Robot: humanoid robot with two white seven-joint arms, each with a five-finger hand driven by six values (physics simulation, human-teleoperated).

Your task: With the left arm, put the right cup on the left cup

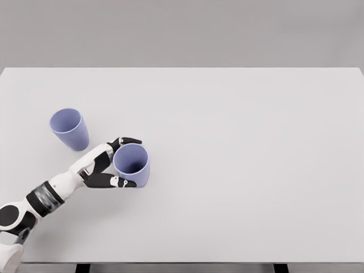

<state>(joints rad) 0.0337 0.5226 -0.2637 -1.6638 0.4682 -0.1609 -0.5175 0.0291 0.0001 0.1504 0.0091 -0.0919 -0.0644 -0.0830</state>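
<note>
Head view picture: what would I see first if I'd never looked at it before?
First, the white robot left hand at the lower left, its fingers wrapped around the right cup, a purple one standing upright. Next, the left cup, the same purple, standing alone up and to the left on the big white table.

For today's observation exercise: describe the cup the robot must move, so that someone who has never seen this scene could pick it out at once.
Start at the white table and look to its left part, where two lavender cups stand upright and apart. The right cup is the one nearer the front edge. Unlike the left cup, which stands alone, it has the left hand wrapped round it, dark fingers on both sides.
</note>
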